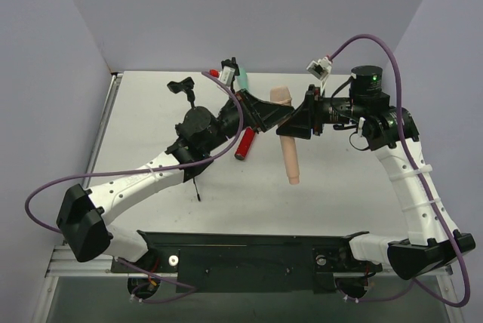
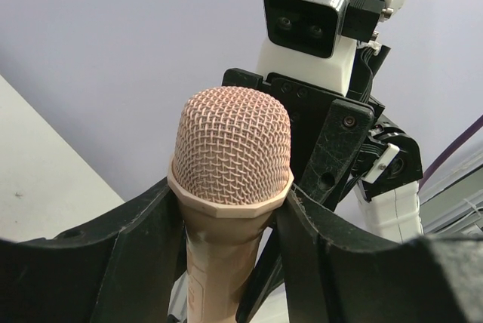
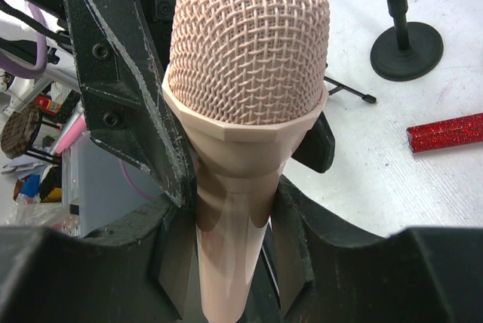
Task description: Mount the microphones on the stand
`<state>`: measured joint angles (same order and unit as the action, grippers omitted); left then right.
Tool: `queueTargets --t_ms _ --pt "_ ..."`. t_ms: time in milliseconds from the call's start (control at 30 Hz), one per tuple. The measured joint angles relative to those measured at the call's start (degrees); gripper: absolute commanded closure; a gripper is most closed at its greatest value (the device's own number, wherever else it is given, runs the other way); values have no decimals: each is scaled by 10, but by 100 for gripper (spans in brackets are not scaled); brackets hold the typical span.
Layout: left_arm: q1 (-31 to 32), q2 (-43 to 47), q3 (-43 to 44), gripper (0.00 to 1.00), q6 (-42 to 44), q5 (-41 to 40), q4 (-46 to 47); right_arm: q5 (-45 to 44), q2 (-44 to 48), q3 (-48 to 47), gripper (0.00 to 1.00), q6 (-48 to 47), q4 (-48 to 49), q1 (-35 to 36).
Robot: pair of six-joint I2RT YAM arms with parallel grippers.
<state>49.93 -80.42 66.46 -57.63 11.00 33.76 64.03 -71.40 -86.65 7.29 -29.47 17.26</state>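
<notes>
Holding the peach-pink microphone point(image 1: 290, 158) over mid-table point(image 1: 143, 104), the right gripper point(image 3: 230, 217) is clamped narrow on the handle, with the mesh head pointing to the far side. The left gripper point(image 2: 226, 213) is about half open. Its fingers point(image 2: 143, 240) flank the neck just under the head and look to be touching it; cannot tell if it grips firmly. The glittery red microphone point(image 1: 244, 143) lies flat on the table just left of it. Farther back, the black stand point(image 3: 406, 47) is upright. The mint green microphone point(image 1: 243, 80) is at the far side, partly hidden.
</notes>
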Motion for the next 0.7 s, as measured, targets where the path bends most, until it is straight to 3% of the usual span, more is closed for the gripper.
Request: queueTargets --t_ms 100,133,167,333,433,700 --pt "0 1 0 100 0 -4 1 0 0 0 76 4 4 0" --pt "0 3 0 100 3 -6 -1 1 0 1 69 6 7 -1" --pt "0 4 0 100 6 -8 -3 3 0 3 68 8 10 -1" --pt "3 32 0 100 35 -30 -34 14 3 8 28 18 21 -1" --pt "2 57 0 100 56 -44 -51 16 7 9 13 21 23 -3" --pt "-3 136 0 100 130 -81 -113 35 26 39 8 22 27 -15"
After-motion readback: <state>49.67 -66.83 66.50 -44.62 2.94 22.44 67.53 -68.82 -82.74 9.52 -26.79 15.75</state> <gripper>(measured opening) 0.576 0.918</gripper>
